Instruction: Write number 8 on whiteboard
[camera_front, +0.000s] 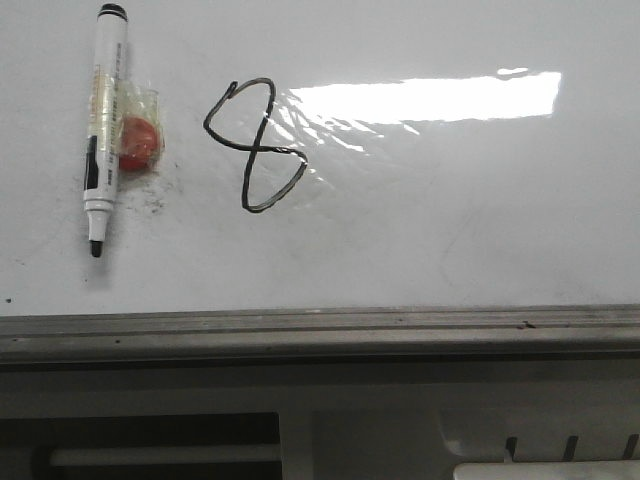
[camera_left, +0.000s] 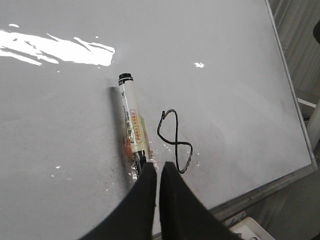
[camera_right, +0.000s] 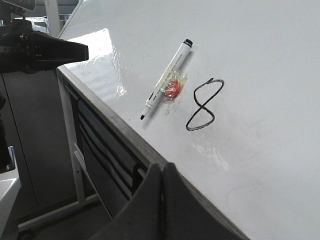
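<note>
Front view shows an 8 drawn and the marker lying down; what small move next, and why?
Probably just lift the left gripper clear and stop. The number 8 looks complete on the whiteboard, both loops closed. The marker lies flat beside it, uncapped, with neither gripper holding it. Both grippers look shut and empty, so no further stroke seems needed.

A long bright bar of glare (camera_front: 430, 97) from overhead light lies across the glossy surface ahead of me, right of centre, with broken streaks trailing off its left end. Below the near grey edge rail (camera_front: 320, 335) I see a pale cabinet front (camera_front: 400, 400) with dark slots (camera_front: 570, 447) at the right and a dark opening holding a white bar (camera_front: 165, 456) at the left. Off to one side stand white stand legs (camera_right: 75, 165) on a dim grey floor (camera_right: 75, 222).
</note>
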